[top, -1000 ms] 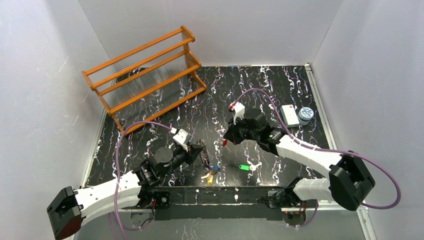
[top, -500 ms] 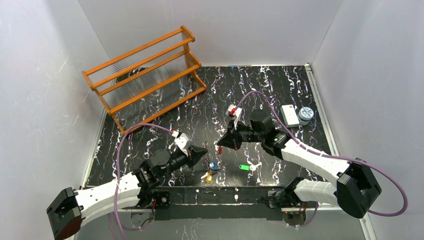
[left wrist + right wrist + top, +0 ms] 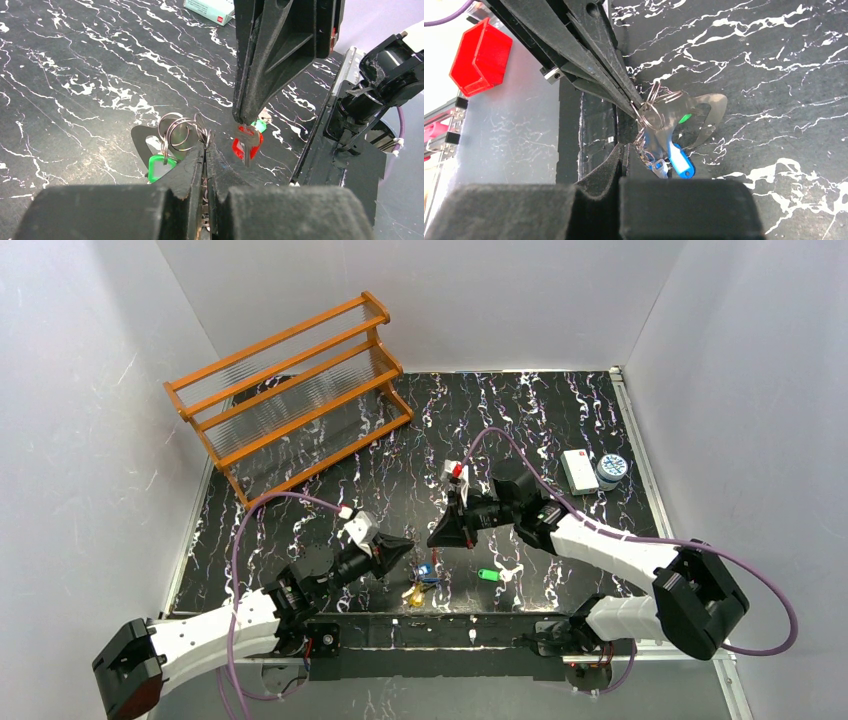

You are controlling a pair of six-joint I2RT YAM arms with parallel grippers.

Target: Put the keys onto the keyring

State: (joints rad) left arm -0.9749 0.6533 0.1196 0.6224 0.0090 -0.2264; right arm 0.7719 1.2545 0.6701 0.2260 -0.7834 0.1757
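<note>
The keyring (image 3: 719, 106), a pale loop, is pinched with its wire rings at the left gripper (image 3: 206, 145) tips. Its long axis appears to run off to the side of them. The blue key (image 3: 681, 162) and green key (image 3: 159, 167) seem threaded. The right gripper (image 3: 241, 120), just beside, pinches the red key (image 3: 246, 144), which hangs lengthwise below its jaws, unthreaded. A loose green key (image 3: 487, 575) lies apart.

Glossy black marble-look bench (image 3: 560, 410); shiny metal keys (image 3: 245, 142), smooth plastic tags; pale satin metal keyring (image 3: 722, 106); matt, grainy black plastic left gripper (image 3: 206, 146), right gripper (image 3: 624, 148); varnished wood rack (image 3: 280, 342) at ten o'clock.
</note>
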